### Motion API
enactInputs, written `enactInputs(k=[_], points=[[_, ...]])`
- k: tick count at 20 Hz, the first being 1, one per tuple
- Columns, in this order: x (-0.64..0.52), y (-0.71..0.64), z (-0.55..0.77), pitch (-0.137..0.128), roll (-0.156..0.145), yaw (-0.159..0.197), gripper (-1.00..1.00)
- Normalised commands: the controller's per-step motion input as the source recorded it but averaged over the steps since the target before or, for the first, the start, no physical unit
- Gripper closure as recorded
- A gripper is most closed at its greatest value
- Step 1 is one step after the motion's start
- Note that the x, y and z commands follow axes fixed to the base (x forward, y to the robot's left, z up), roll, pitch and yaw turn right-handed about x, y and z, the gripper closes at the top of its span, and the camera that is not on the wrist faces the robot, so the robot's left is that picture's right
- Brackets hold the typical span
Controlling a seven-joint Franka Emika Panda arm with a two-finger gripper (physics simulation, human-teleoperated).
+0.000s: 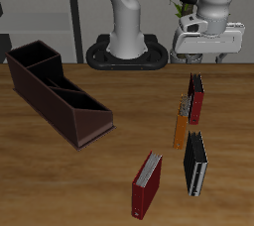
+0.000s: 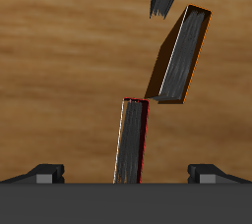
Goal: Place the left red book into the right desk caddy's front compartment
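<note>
We saw the gripper [image 1: 199, 63] hanging above the red book [image 1: 196, 100], which stood upright on the wooden table [image 1: 119, 185], well apart from the caddy [image 1: 58, 90]. In the exterior view the fingers showed above and behind the book, set wide apart and not touching it. The wrist view showed the two fingertips, set wide, with the book's top edge between them. The orange book [image 1: 181, 123] stood just beside the red one, partly overlapping it. The black book [image 1: 195, 165] and the second red book [image 1: 147, 183] stood nearer the table's front edge. The caddy's compartments looked dark inside, their floors hard to make out.
</note>
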Motion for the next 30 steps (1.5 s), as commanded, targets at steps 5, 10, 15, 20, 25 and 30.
enactInputs(k=[5,10,15,20,25,30], points=[[0.11,0.00,-0.04,-0.001,0.009,-0.017,-1.00],[0.09,-0.14,-0.10,-0.051,0.005,-0.002,-1.00],[0.03,-0.03,-0.21,0.028,-0.001,-0.011,-1.00],[-0.05,0.03,-0.27,-0.045,-0.025,0.015,-1.00],[0.06,-0.01,-0.32,0.029,0.008,-0.007,-1.00],[0.00,-0.07,-0.15,0.000,-0.022,-0.011,-1.00]])
